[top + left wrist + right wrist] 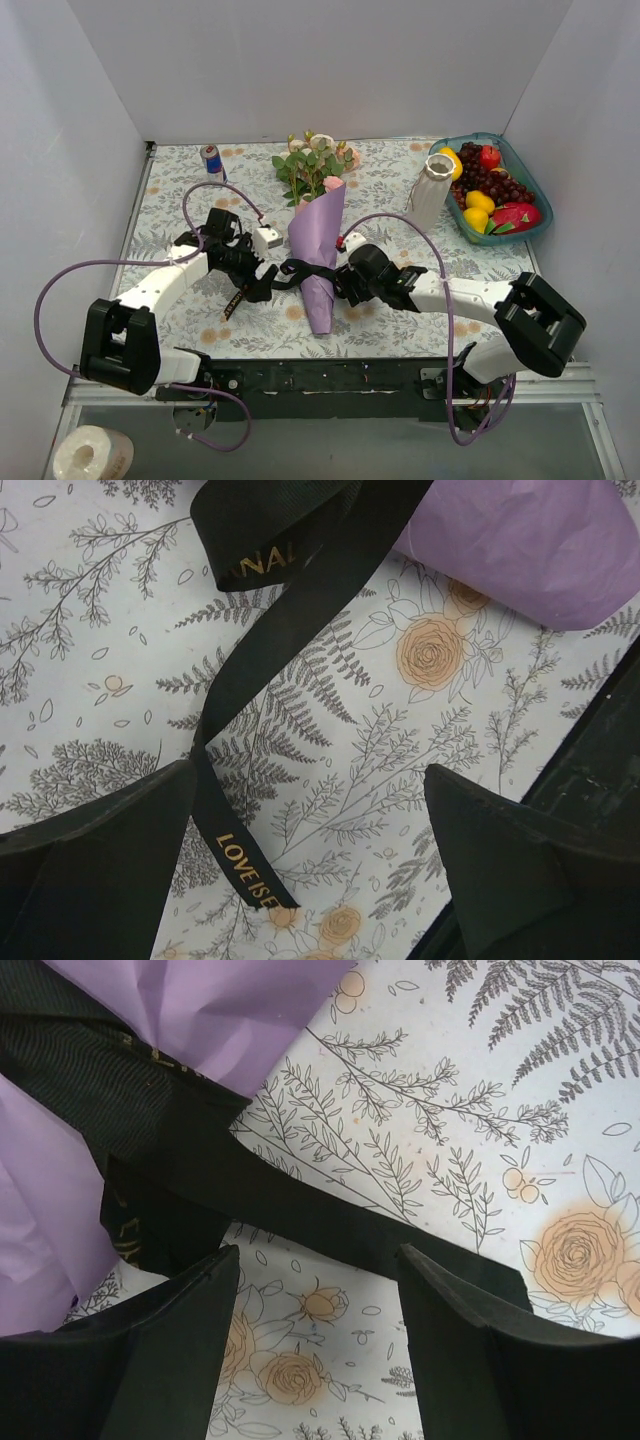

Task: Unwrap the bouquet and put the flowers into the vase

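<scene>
Bouquet (318, 255): purple paper cone, centre of top view, blooms toward upper edge, black ribbon (296, 268) across middle. My left gripper (258, 283): fingers spread wide, ribbon tail beside one. My right gripper (343, 282): fingers apart, ribbon just beyond tips. Vase (432, 190): upper right, upright.

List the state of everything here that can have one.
bouquet: lying on the table, wrapped in purple paper.
ribbon: round the paper, one tail loose on the table.
vase: upright, no flowers in it.
left gripper: open, above the ribbon tail.
right gripper: open, by the ribbon, holding nothing.
can: upright.
bowl: full of fruit.
</scene>
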Tool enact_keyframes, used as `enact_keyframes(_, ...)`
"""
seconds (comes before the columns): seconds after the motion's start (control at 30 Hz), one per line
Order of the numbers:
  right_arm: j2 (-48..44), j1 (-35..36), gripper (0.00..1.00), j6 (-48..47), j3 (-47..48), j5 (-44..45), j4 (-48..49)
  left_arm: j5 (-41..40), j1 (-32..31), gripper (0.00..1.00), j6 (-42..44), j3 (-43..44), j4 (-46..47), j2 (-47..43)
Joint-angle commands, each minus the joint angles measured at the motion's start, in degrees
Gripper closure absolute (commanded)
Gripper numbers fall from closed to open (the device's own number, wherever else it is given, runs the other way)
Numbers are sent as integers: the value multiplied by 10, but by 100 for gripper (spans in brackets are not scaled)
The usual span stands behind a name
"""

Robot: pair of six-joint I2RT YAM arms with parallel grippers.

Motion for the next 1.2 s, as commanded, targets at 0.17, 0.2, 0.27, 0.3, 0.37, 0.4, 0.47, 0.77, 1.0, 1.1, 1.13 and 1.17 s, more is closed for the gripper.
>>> enact_keyframes(0.17, 83, 1, 35, -10, 7, 4, 91, -63, -52, 2, 2, -38, 148, 7)
enact_keyframes(0.2, 90, 1, 37, -9, 9, 8, 92, -64, -53, 2, 0, -39, 162, 9)
enact_keyframes(0.27, 103, 1, 41, -9, 13, 11, 99, -61, -52, 2, 2, -41, 171, 16)
enact_keyframes(0.3, 103, 1, 43, -10, 13, 11, 102, -59, -53, 2, 6, -43, 177, 19)
enact_keyframes(0.37, 101, 1, 51, -9, 8, 11, 105, -57, -54, 2, 9, -45, 182, 33)
enact_keyframes(0.4, 99, 1, 54, -7, 7, 9, 104, -59, -55, 2, 9, -47, 187, 40)
enact_keyframes(0.47, 87, 1, 61, -5, 4, 9, 99, -62, -54, 2, 9, -50, 193, 57)
enact_keyframes(0.77, 10, 1, 71, 15, -25, 13, 77, -93, -61, 16, 16, -62, 218, 95)
enact_keyframes(1.0, -19, 0, 76, 22, -40, 12, 75, -128, -62, 72, 16, -75, 232, 96)
enact_keyframes(1.1, -20, 0, 83, 25, -40, 13, 70, -143, -61, 100, 8, -76, 229, 95)
enact_keyframes(1.13, -20, 0, 89, 27, -38, 13, 68, -147, -61, 100, 7, -75, 227, 91)
enact_keyframes(1.17, -26, -1, 93, 27, -37, 13, 66, -150, -62, 100, 4, -75, 226, 86)
